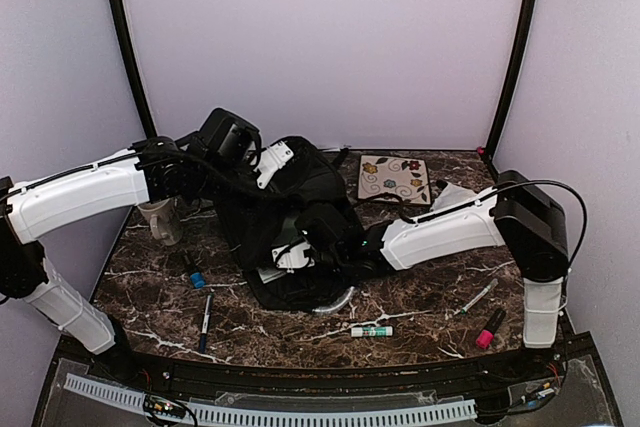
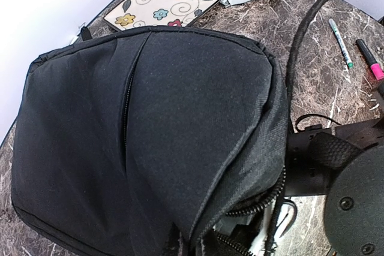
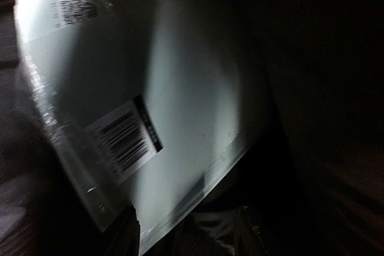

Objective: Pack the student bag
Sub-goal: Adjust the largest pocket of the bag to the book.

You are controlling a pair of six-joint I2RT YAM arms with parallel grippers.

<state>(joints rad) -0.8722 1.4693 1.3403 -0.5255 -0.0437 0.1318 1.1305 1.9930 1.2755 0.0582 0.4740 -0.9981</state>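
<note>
The student bag [image 1: 290, 212] lies in the middle of the table, black and soft, with its zippered mouth toward the front. My left gripper [image 1: 264, 175] is at the bag's back top, shut on the upper flap's fabric [image 2: 198, 241] and holding it up. In the left wrist view the bag [image 2: 144, 136] fills much of the frame. My right gripper [image 1: 300, 252] reaches into the open mouth. Inside, in the dark, its fingers [image 3: 127, 232] stand apart, open, just short of a flat white plastic-wrapped pack [image 3: 150, 106] with barcode labels. I cannot tell whether they touch it.
A floral-patterned square [image 1: 393, 178] and a white folded item [image 1: 455, 194] lie behind the bag on the right. A glue stick [image 1: 371, 331], a pink marker [image 1: 489, 328] and a pen [image 1: 476, 297] lie front right. A black pen [image 1: 205, 320], a blue-capped item [image 1: 193, 272] and a mug [image 1: 162, 219] are left.
</note>
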